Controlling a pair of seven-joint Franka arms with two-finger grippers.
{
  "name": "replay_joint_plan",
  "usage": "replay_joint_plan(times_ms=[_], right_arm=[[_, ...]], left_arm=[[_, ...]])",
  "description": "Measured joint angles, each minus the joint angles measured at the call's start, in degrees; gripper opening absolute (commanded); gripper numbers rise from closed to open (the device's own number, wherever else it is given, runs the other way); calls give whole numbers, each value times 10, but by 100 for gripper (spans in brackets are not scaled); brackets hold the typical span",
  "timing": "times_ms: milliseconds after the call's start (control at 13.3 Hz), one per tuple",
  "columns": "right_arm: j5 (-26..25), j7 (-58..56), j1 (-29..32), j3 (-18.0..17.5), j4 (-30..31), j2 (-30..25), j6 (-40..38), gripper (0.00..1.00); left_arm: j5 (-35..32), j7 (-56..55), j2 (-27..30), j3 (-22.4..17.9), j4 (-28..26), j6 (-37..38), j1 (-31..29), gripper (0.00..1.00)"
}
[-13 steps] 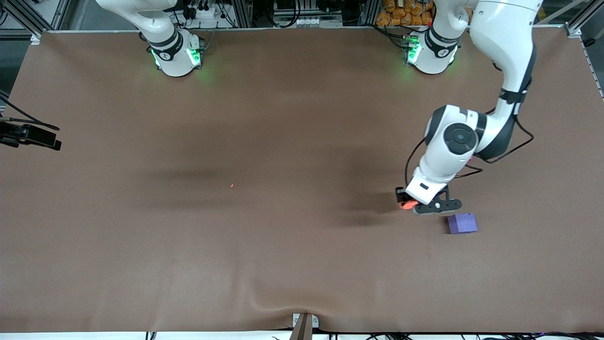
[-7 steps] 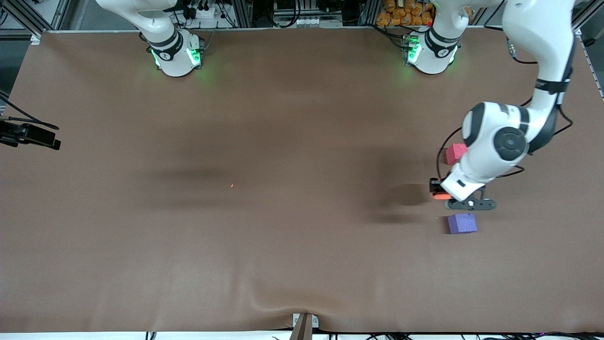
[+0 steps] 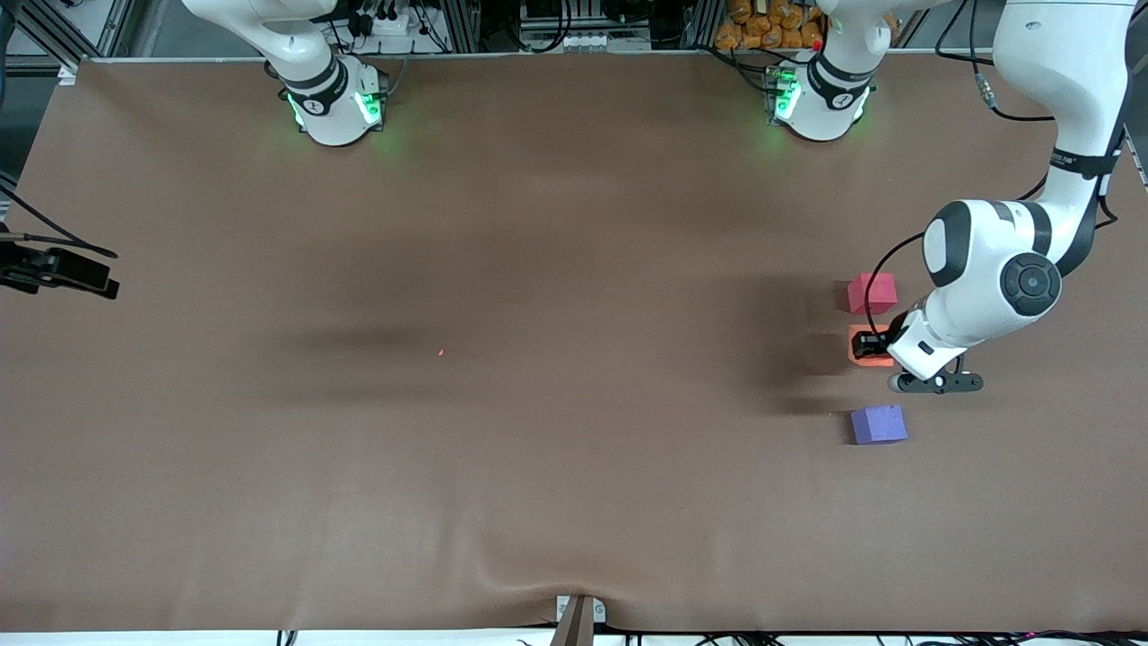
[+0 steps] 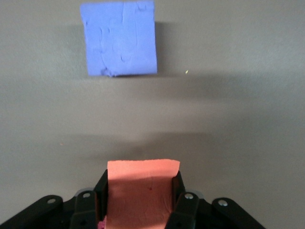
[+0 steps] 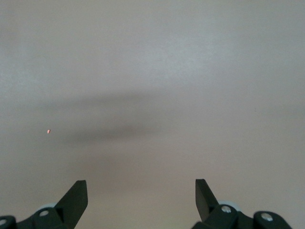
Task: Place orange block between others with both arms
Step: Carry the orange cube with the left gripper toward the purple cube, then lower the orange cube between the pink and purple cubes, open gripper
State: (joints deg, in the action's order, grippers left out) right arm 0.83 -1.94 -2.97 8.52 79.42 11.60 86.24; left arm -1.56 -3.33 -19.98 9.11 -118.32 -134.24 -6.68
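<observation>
The orange block (image 3: 870, 361) is held in my left gripper (image 3: 868, 344), which is shut on it low over the table. It sits in the gap between the red-pink cube (image 3: 872, 293), farther from the front camera, and the purple-blue cube (image 3: 878, 424), nearer to it. In the left wrist view the black fingers (image 4: 178, 191) press the orange block (image 4: 143, 195) on both sides, and the purple-blue cube (image 4: 119, 38) lies apart from it. I cannot tell whether the block touches the table. My right gripper (image 5: 140, 191) is open over bare table and is starting to move.
The brown table cover (image 3: 538, 269) is wrinkled at its near edge. A tiny orange speck (image 3: 440, 352) lies mid-table. My black right gripper with its cables (image 3: 54, 269) hangs over the table at the right arm's end. Both arm bases (image 3: 332, 99) stand along the back edge.
My left arm has swung toward its own end of the table with the orange block. It has uncovered the red-pink cube and brought the block in line between the two cubes. The right gripper stays open.
</observation>
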Motion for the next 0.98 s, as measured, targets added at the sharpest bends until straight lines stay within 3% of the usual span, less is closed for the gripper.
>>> replay_joint_plan(times_ms=[301,979], right_arm=[[0,-8,-8,-19,41,-8,13,100],[0,-28,-7,-17,39,-33,-10,100]], left_arm=[[22,0,-7,0,-5,-9,-18,0],[24,11,-48,1,2,-71,-28,0]])
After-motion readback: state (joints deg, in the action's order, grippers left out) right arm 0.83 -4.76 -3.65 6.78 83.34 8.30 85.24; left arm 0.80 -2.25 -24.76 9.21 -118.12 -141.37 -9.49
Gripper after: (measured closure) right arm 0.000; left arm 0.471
